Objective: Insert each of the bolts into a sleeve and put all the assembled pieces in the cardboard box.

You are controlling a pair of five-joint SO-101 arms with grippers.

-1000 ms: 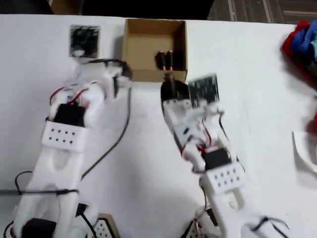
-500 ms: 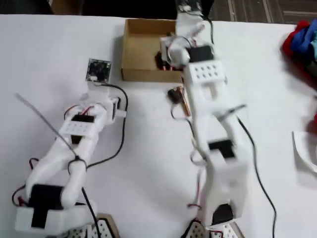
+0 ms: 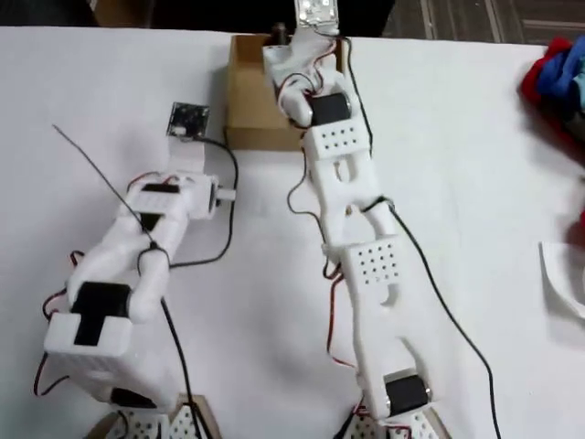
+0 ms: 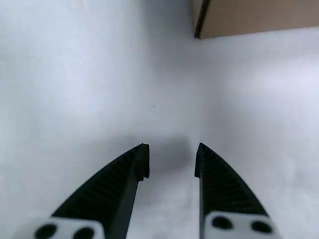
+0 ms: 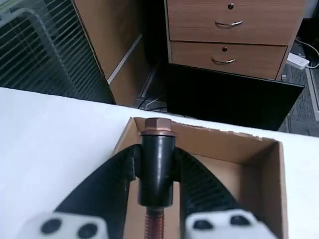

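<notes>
Over the cardboard box (image 5: 271, 164), the right gripper (image 5: 155, 158) has arrived clamping a sleeved bolt (image 5: 158, 172) (drop likely next); the left gripper (image 4: 172, 162) sits apart, empty.

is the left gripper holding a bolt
No, the left gripper is open over the table, with nothing held in it.

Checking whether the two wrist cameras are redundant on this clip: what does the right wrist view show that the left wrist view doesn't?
Right wrist view: the right gripper shut on a black sleeve with a copper bolt through it, held over the cardboard box, with wooden drawers beyond the table. Left wrist view: the left gripper open and empty above bare table. Both: the white table and part of the cardboard box.
</notes>
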